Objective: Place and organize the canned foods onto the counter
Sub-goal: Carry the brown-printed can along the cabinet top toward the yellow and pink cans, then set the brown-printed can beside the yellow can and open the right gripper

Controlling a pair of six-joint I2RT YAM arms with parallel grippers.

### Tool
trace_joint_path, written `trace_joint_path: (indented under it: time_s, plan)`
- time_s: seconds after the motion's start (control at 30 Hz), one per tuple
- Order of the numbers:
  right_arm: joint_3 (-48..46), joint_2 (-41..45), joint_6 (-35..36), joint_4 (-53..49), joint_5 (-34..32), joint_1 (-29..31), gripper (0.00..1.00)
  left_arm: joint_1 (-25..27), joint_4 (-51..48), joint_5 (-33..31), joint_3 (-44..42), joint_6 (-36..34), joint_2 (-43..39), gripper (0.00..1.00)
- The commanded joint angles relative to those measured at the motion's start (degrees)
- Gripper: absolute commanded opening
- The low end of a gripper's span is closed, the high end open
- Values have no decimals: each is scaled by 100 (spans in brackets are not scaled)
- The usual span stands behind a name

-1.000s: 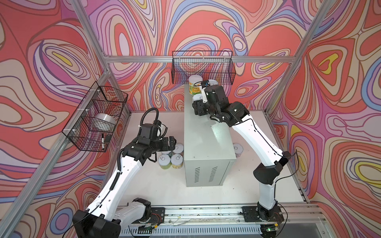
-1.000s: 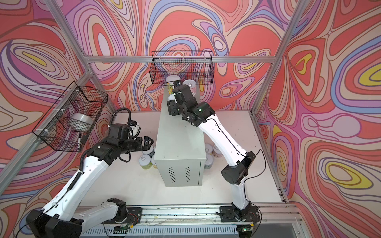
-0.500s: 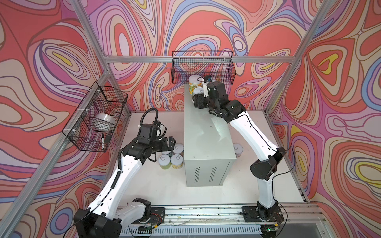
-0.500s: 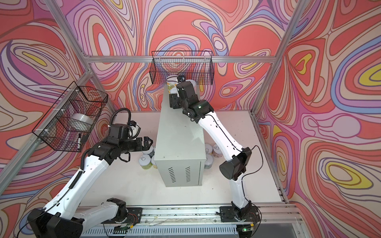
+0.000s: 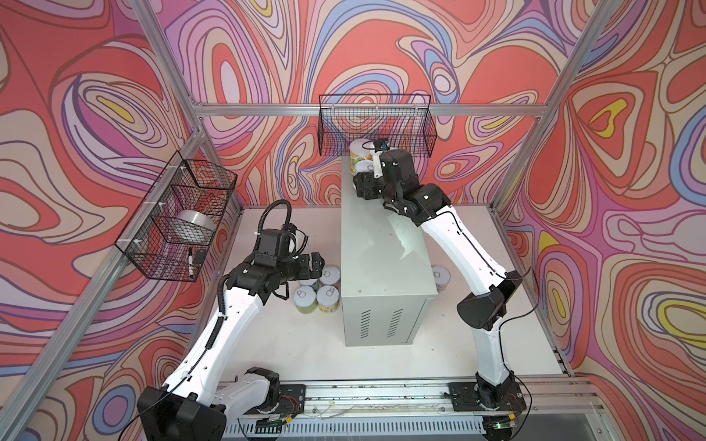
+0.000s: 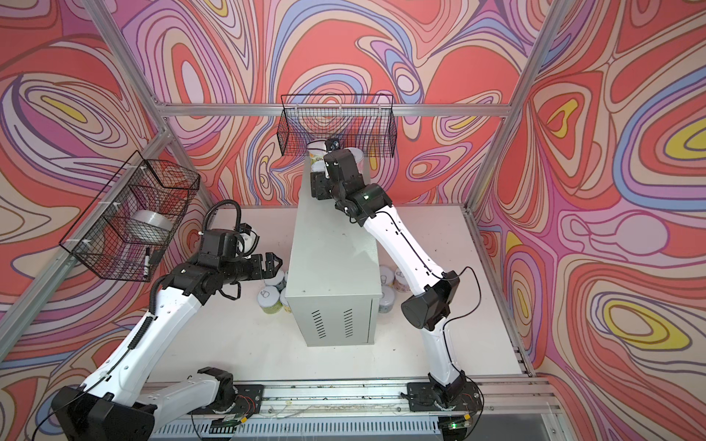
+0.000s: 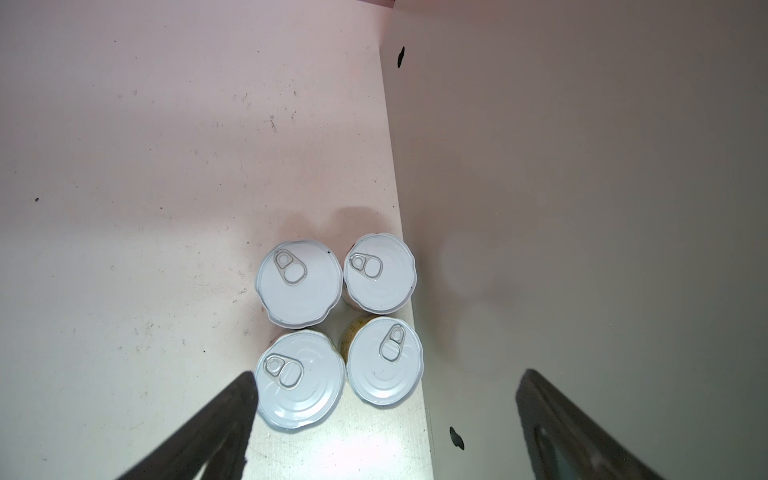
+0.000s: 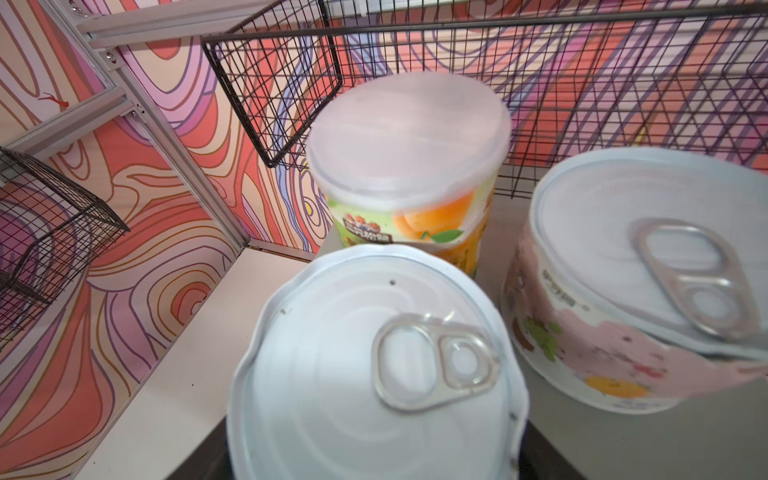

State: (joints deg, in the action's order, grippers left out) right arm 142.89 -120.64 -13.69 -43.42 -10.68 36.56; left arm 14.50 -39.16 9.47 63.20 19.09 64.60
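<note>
Cans [image 7: 299, 282], four of them, stand close together on the white table [image 7: 124, 166], right next to the side of the grey cabinet [image 5: 382, 267]. The left fingers [image 7: 224, 415] hang above them, spread wide, with nothing in them. More cans [image 6: 387, 301] stand on the white table on the other side of the cabinet. Up at the back end of the cabinet top, the right fingers [image 5: 365, 189] are closed around a white-lidded can [image 8: 374, 374]. I cannot tell if it touches the top. Just beside it stand a tall orange-and-green can [image 8: 409, 166] and a pink can [image 8: 623, 311].
</note>
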Motion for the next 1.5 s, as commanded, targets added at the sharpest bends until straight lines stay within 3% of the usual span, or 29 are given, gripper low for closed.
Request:
trace_joint_path:
  time_s: [0.0, 0.37, 0.63, 0.8, 0.93, 1.0, 1.1, 1.47]
  plan:
    - [25, -265, -40, -451, 53, 53, 74, -56, 31, 41, -53, -28, 14, 98]
    - [-94, -128, -192, -273, 187, 55, 95, -71, 40, 89, -74, -37, -19, 99]
    - [-534, 501, -342, -294, 410, 71, 98, -72, 102, 186, -97, -12, -53, 99]
    - [-1422, 1173, -421, -57, 500, 99, 98, -70, 140, 203, -119, 24, -70, 99]
    - [-2054, 1562, -482, 268, 431, 98, 88, -75, 179, 237, -159, 54, -79, 98]
    - [-2192, 1605, -499, 349, 466, 99, 69, -76, 188, 268, -159, 54, -62, 98]
    - [-2282, 1555, -553, 426, 497, 99, 52, -75, 180, 280, -159, 68, -66, 98]
    - [-2152, 1269, -617, 650, 480, 91, 52, -73, 163, 204, -202, 68, -143, 98]
